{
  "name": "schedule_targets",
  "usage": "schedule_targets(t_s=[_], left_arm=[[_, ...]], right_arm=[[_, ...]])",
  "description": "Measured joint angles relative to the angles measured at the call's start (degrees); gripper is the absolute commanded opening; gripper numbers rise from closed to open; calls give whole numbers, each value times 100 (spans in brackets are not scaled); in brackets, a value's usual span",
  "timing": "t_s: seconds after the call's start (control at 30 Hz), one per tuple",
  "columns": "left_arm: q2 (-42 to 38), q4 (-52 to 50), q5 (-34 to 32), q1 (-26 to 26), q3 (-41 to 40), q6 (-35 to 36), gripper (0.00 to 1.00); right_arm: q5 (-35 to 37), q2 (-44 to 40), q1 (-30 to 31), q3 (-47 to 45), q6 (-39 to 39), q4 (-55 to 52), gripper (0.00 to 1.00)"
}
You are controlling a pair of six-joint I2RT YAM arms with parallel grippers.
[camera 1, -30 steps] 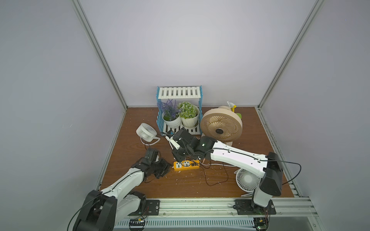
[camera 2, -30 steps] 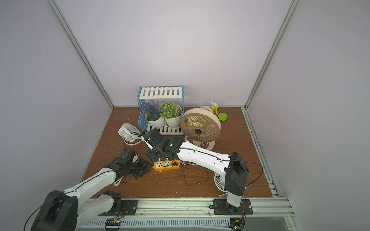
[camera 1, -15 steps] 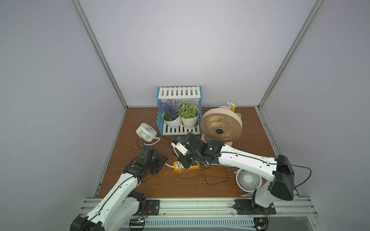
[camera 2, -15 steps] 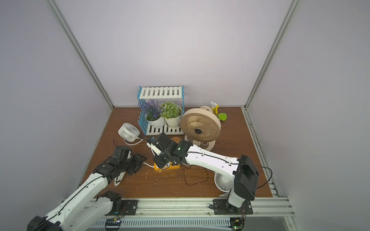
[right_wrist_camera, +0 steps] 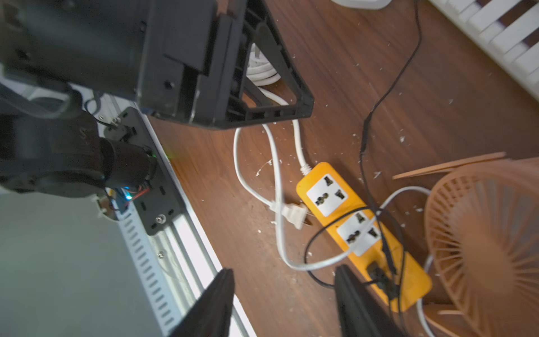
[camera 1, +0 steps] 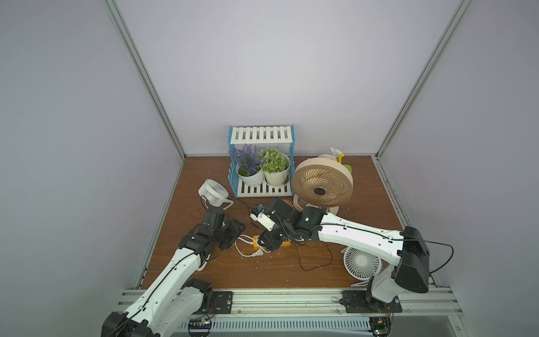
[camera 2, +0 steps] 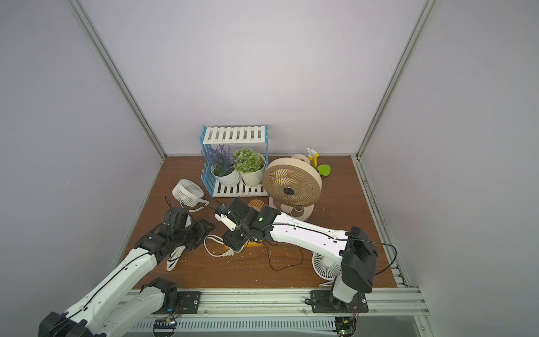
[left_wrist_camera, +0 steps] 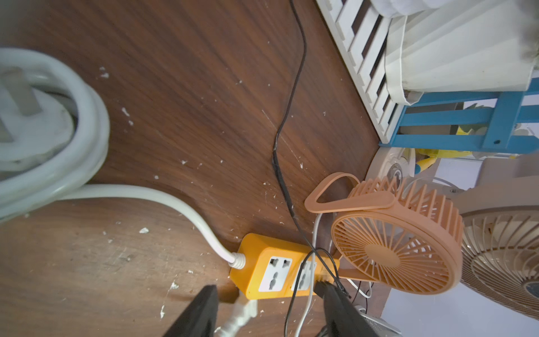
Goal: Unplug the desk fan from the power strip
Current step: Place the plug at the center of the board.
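Both the left tool (left_wrist_camera: 267,287) and the right tool (right_wrist_camera: 284,270) are held apart and empty near the power strip (right_wrist_camera: 326,195), which is laid flat on the desk (right_wrist_camera: 335,73) with both sockets bare and a white plug (right_wrist_camera: 294,214) loose just beside it, so the unplugging is judged probably done.

The wood-brown desk (camera 1: 364,181), flecked with white crumbs, carries a yellow power strip (left_wrist_camera: 274,272), a loose white plug (right_wrist_camera: 294,214) just beside it, an orange fan (left_wrist_camera: 390,256), a beige fan (camera 1: 322,186), two white fans (camera 1: 213,191) (camera 1: 361,262), a blue-and-white rack (camera 1: 262,189) and a coiled white cord (camera 2: 175,256).
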Motion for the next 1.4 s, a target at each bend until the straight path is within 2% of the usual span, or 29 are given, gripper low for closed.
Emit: schedule_targets(t_s=[0.23, 0.4, 0.57, 0.67, 0.83, 1.0, 1.23, 1.4], left_arm=[[376, -175, 15, -44, 684, 997, 71], [356, -293, 42, -50, 1082, 1676, 72], [345, -474, 260, -85, 1270, 2194, 72], [345, -522, 280, -417, 1390, 2568, 71], [431, -562, 214, -1447, 1591, 3543, 75], [793, -885, 321, -1700, 1784, 4310, 78], [1056, -1054, 356, -1779, 1834, 4468, 80], [927, -699, -109, -1792, 1773, 3971, 83]], right_arm=[[678, -1172, -570, 164, 273, -11, 68], [1043, -2087, -1211, -428, 894, -83, 75], [1305, -2229, -1270, -1224, 1495, -461, 75], [1495, -2260, -1327, -1499, 1792, -848, 74], [1576, -2385, -1646, -1563, 2055, -1327, 74], [1591, -2411, -1899, -1534, 2039, -1694, 74], [1591, -2785, -2441, -1596, 2022, -1952, 74], [1539, -2793, -2610, -2391, 2524, -1788, 70]])
